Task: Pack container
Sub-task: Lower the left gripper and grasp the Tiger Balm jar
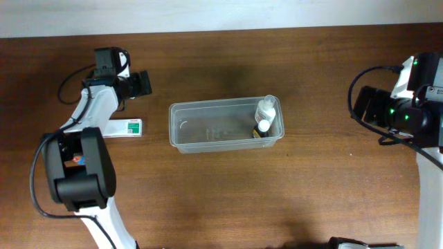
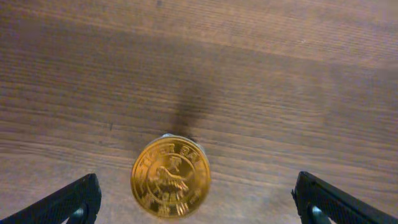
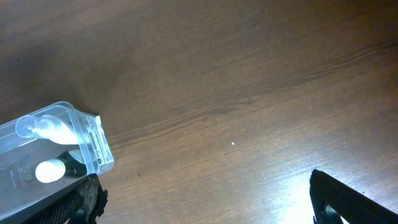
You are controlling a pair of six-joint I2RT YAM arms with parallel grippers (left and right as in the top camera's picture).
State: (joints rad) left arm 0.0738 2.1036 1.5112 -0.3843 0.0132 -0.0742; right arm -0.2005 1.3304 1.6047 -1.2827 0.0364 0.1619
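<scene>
The clear container [image 1: 208, 124] stands mid-table. At its right end it holds a white bottle [image 1: 266, 108] and a dark bottle with a white cap [image 1: 262, 127]. The container's corner and both bottles also show in the right wrist view [image 3: 93, 146]. My left gripper [image 1: 144, 83] is open at the far left. In the left wrist view a small thing with a gold embossed lid [image 2: 170, 177] stands on the table between the spread fingers, touching neither. My right gripper [image 3: 205, 199] is open and empty, well to the right of the container.
A white and green box [image 1: 125, 128] lies flat on the table left of the container, beside the left arm. The left arm's base [image 1: 76, 173] stands at the front left and the right arm [image 1: 415, 111] at the far right edge.
</scene>
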